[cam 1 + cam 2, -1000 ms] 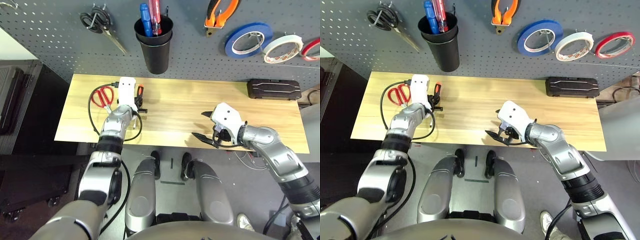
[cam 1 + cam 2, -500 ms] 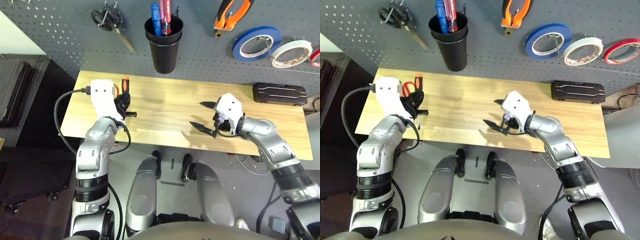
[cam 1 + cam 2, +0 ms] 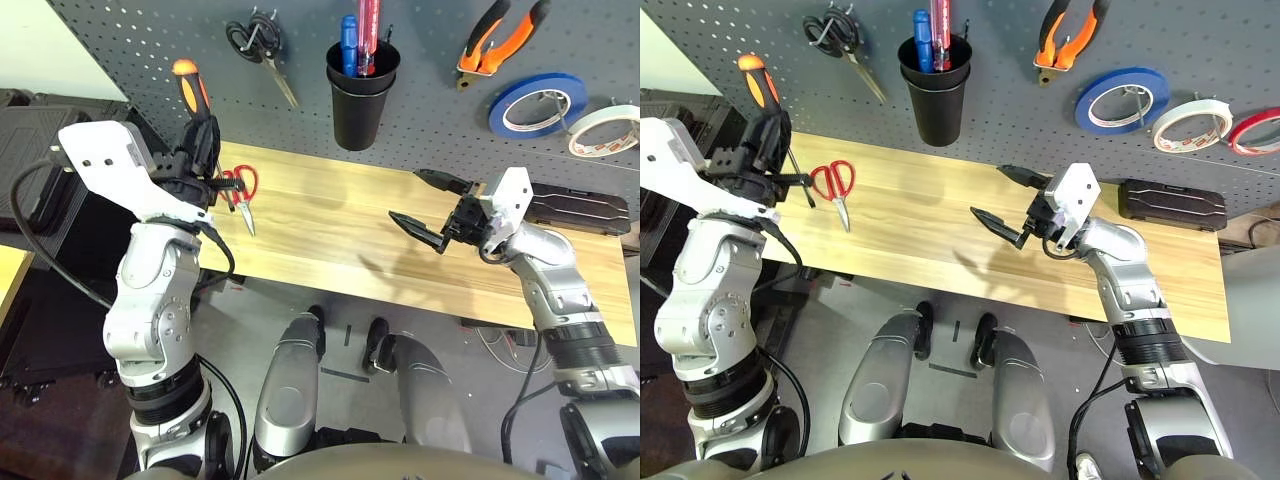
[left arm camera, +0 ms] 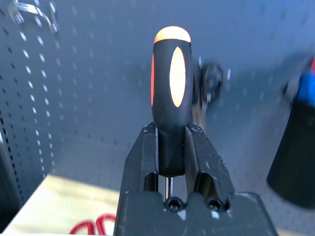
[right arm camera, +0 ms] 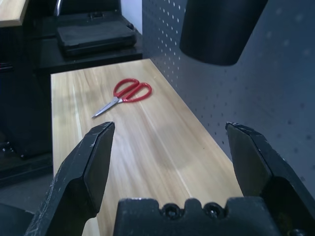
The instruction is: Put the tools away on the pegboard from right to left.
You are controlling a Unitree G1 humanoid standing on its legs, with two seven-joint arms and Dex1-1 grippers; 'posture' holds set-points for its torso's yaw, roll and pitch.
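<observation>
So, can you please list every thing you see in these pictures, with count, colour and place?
Screwdriver: one, orange and black handle, held in left gripper.
Scissors: one, red handles, on table.
Scissors: one, black handles, on pegboard hook.
Cup: one, black, on pegboard, holding blue and red tools.
Pliers: one, orange and black, on pegboard.
Tape rolls: blue, white, red, on pegboard.
Case: one, black, on table.
Pegboard: one, dark grey.
Table: one, light wood.
Left gripper: shut on screwdriver.
Right gripper: open.
</observation>
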